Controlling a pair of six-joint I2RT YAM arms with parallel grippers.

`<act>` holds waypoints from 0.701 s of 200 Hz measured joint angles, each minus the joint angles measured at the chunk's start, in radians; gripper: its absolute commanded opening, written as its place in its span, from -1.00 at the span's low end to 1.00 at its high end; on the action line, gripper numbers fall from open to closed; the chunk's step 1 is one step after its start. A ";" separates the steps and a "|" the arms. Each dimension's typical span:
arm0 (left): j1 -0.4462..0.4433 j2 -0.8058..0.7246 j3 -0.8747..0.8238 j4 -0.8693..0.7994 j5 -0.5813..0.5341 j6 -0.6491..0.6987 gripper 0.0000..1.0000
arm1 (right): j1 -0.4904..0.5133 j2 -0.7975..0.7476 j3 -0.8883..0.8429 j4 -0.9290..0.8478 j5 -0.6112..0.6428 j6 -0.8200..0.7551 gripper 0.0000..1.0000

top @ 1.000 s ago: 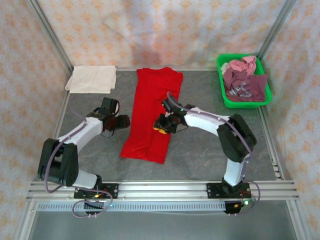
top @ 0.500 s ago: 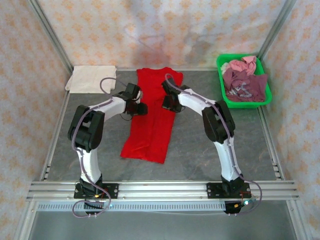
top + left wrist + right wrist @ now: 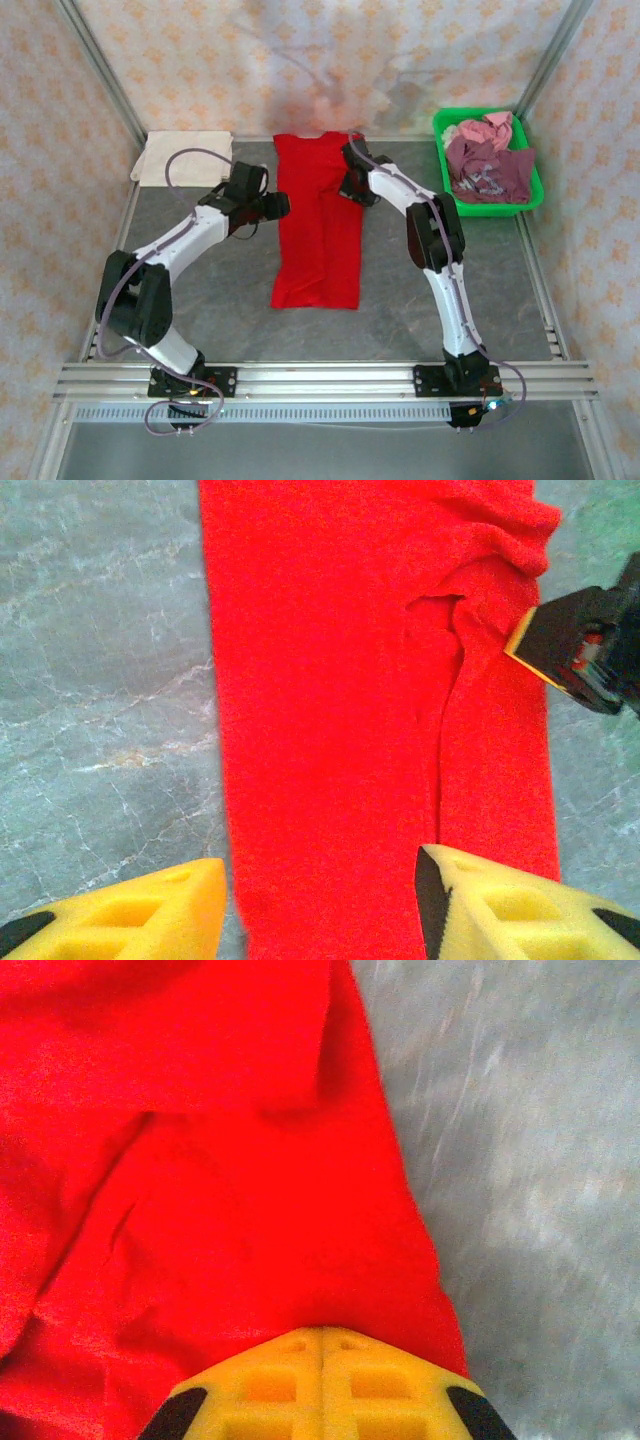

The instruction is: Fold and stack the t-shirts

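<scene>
Swung from slanted to straight on table [image 3: 200, 300]: red t-shirt [image 3: 318, 230], narrow lengthwise fold, long axis near-to-far, collar far; right edge pinched by clenched right gripper [image 3: 352, 187]; left gripper [image 3: 320, 865] spread open above left edge

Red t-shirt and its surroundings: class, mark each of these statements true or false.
1. The red t-shirt lies flat on the table. True.
2. The green basket is empty. False: it holds maroon and pink shirts.
3. The left hand is open. True.
4. The cream t-shirt lies on the red one. False: it lies apart, at the far left corner.
5. The right hand is open. False: shut on the red t-shirt.
</scene>
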 measured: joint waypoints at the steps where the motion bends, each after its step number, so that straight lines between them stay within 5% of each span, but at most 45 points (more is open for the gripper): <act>1: 0.000 -0.002 -0.001 0.000 -0.001 0.000 0.07 | -0.001 0.002 0.003 -0.001 0.000 0.000 -1.00; 58: 0.000 -0.015 -0.100 -0.031 -0.021 0.000 0.08 | -0.025 0.046 0.119 -0.058 -0.092 -0.075 -0.69; 140: 0.000 -0.163 -0.331 0.008 -0.026 0.011 0.23 | 0.143 -0.910 -1.004 0.285 -0.455 0.027 -0.31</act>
